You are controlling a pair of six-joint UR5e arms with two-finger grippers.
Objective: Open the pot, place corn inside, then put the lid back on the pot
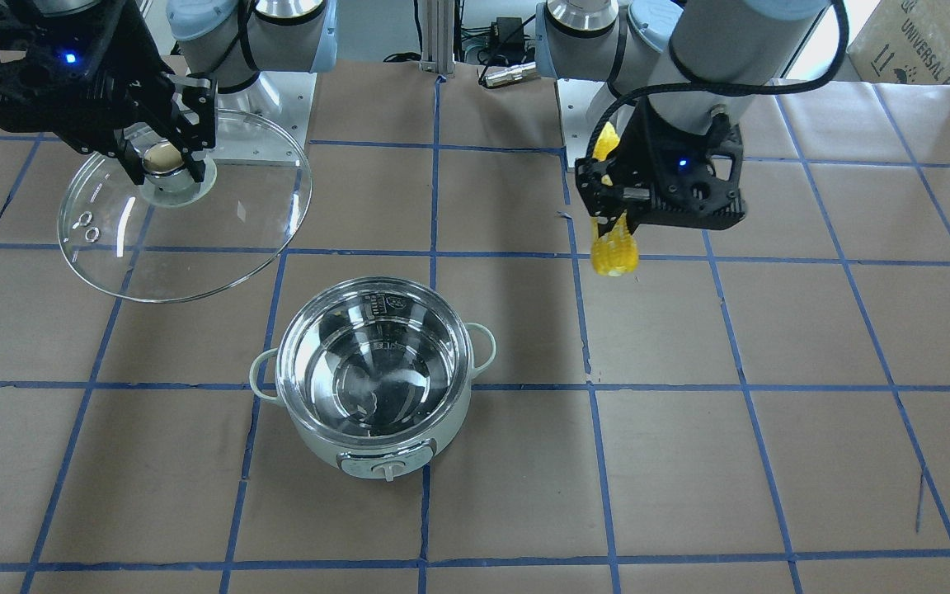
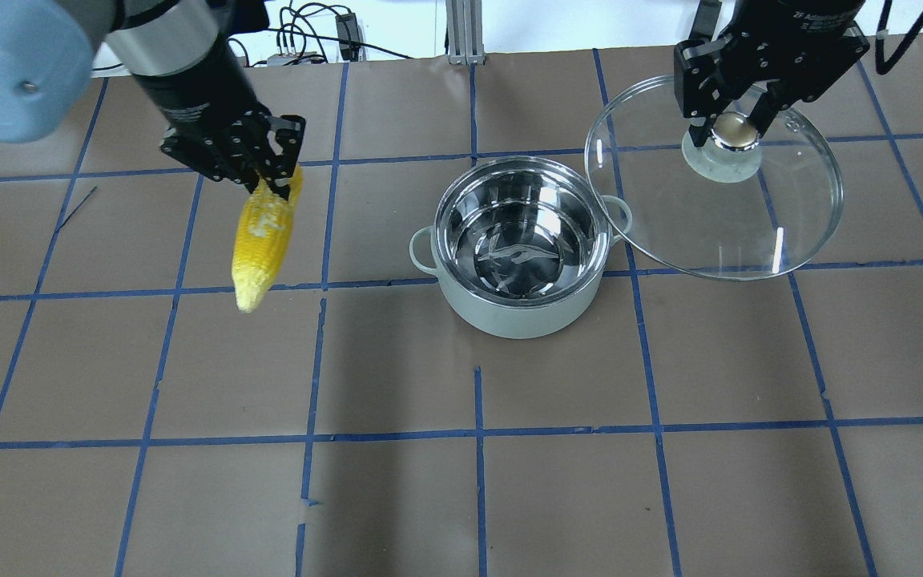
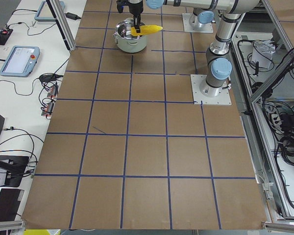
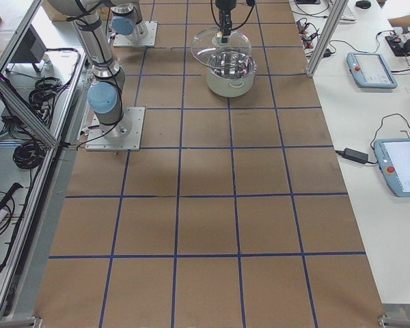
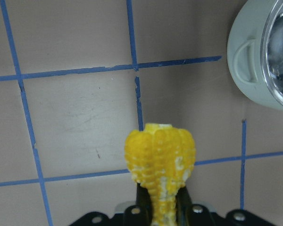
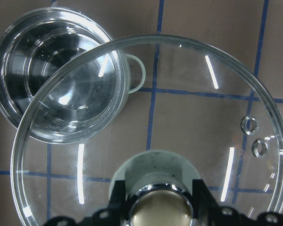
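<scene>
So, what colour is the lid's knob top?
Beige knob on the glass lid, best seen in the overhead exterior view.

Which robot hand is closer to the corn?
Left. The left gripper is clamped on the corn; the right gripper is far across the pot, holding the lid.

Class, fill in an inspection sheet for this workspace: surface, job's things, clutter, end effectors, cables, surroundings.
Surface: brown table, blue tape grid.
Job's things: pot open, empty; corn held aloft, robot's left of pot; lid held aloft, robot's right.
Clutter: nothing seen.
End effectors: left end effector shut on corn; right end effector shut on lid.
Cables: black cables bundled beside table, robot's side.
Surroundings: teach pendant on side bench; cardboard box.
</scene>
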